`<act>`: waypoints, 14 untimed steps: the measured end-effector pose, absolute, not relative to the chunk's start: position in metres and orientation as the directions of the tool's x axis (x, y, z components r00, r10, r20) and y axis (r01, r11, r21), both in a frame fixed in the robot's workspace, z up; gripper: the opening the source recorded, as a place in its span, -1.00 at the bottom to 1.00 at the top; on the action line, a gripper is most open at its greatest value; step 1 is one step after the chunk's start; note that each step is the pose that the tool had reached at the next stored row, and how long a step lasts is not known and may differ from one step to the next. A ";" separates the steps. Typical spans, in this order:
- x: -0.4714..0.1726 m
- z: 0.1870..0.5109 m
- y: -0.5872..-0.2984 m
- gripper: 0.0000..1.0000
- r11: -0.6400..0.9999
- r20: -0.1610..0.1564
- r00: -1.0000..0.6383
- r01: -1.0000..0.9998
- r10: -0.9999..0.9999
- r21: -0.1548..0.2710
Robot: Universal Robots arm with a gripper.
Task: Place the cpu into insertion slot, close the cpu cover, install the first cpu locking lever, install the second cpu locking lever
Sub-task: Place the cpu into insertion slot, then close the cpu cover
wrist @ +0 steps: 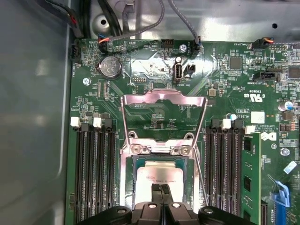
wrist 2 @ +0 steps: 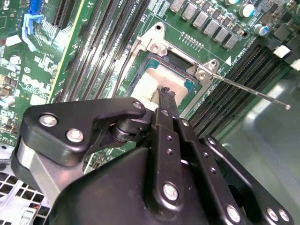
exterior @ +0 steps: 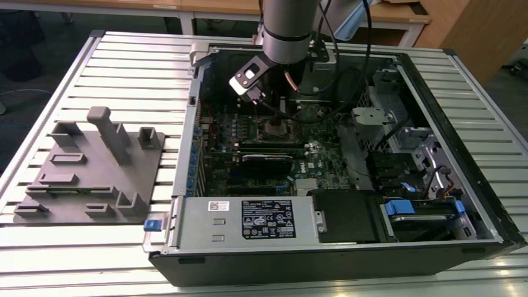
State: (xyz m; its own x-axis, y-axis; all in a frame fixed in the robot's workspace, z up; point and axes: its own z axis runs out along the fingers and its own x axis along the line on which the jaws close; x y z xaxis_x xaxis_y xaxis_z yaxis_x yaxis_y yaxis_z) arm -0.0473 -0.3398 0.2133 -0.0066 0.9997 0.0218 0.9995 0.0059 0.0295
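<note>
your gripper has its jaws pressed together with nothing between them, right over the cpu, which lies flat in the insertion slot. beyond it, the cpu cover stands swung open over the green motherboard.

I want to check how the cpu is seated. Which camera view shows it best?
The first wrist view: the cpu lies flat in the insertion slot, its silvery top facing the camera. In the second wrist view the claw covers part of it. In the exterior view it is a small patch under the arm.
</note>
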 end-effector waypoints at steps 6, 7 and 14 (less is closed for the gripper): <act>-0.047 0.215 -0.340 -0.79 0.006 0.022 -0.007 1.000 1.000 0.029; -0.047 0.215 -0.340 -0.79 0.006 0.022 -0.007 1.000 1.000 0.029; -0.047 0.215 -0.340 -0.79 0.006 0.022 -0.007 1.000 1.000 0.029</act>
